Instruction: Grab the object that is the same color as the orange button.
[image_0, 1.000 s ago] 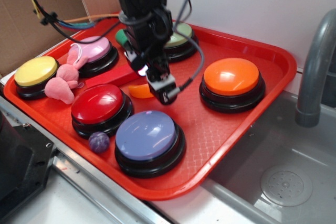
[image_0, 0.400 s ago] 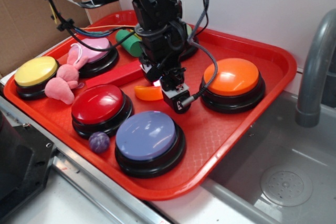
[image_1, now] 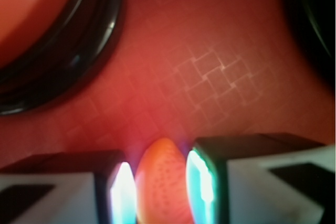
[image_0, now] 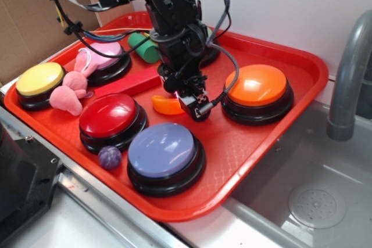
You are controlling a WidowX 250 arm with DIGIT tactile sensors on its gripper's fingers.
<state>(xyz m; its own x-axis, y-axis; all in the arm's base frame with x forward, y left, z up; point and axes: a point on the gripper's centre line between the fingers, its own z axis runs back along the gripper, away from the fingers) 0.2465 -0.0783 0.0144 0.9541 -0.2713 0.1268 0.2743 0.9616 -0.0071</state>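
The small glossy orange crescent [image_0: 165,104] lies on the red tray [image_0: 232,143], between the red button and the orange button [image_0: 256,85]. My gripper [image_0: 187,98] is down at the crescent's right end, left of the orange button. In the wrist view the crescent [image_1: 161,166] sits between my two fingers [image_1: 68,182], and both bright pads press against its sides. My gripper [image_1: 160,187] is shut on it, low over the tray floor.
Around it stand a red button [image_0: 110,115], a purple button [image_0: 164,150], a yellow button [image_0: 39,79], a pink button [image_0: 107,56] and a green button behind the arm. A pink plush [image_0: 70,91], a purple ball [image_0: 109,157], a green cylinder [image_0: 142,47] and a red block [image_0: 125,82] lie nearby. A sink [image_0: 314,201] is at the right.
The arm has swung right and down toward the crescent. The fingers now sit on either side of its right end, and the crescent has shifted slightly right.
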